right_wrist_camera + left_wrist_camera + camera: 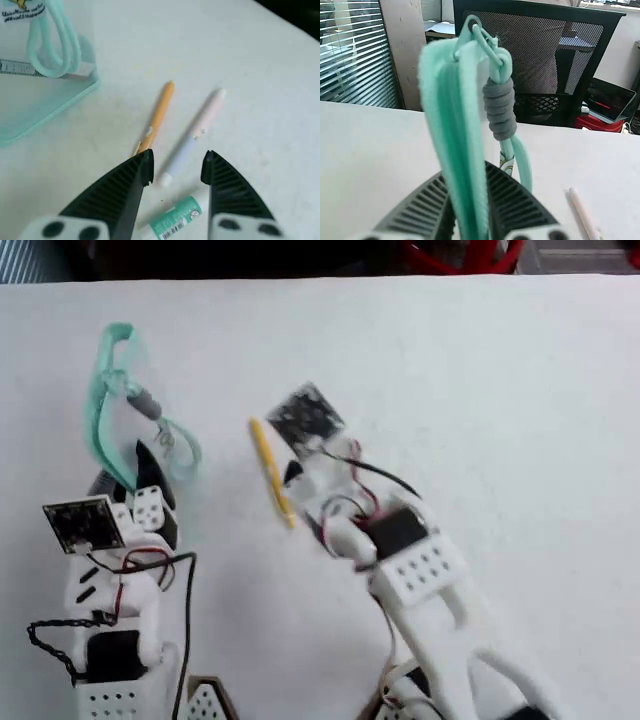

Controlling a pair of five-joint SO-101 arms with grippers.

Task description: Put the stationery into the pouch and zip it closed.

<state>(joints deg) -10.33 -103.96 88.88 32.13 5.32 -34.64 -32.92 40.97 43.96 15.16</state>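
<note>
You had the left claw [470, 202] clamped on the mint-green edge of the pouch [452, 115]. The pouch rose straight up out of the jaws, with its looped cord [520, 160] and the grey wrap [499, 112] on that cord just beyond the fingertips.

Your right claw [177, 167] hung above the counter [260, 75] with its jaws apart and nothing between them (the stationery all lay loose on the surface below). The pale pen [192, 132] lay in line with the gap, its near end right under the fingertips. The orange pen [157, 117] lay just beside it, its near end tucked behind one finger. The green-labelled stick [172, 225] lay closer to the claw's base, between the two fingers. A clear, mint-trimmed corner of the pouch sat well apart from this claw, out past the orange pen.
</note>
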